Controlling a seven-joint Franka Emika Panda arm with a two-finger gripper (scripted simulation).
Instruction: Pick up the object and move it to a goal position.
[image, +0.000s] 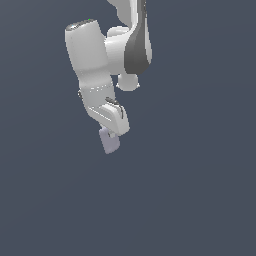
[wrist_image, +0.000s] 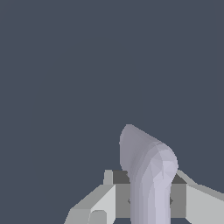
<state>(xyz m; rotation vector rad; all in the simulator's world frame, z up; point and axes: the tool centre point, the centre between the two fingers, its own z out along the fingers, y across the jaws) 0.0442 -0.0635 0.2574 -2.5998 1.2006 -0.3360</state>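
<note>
A plain, featureless dark blue-grey backdrop fills both views. The white arm (image: 100, 65) hangs tilted, its tool (image: 113, 135) clamped on the pale block (image: 110, 142).

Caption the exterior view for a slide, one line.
Simulated Panda arm with its gripper shut on a pale lavender-grey block, against a plain dark backdrop.
</note>
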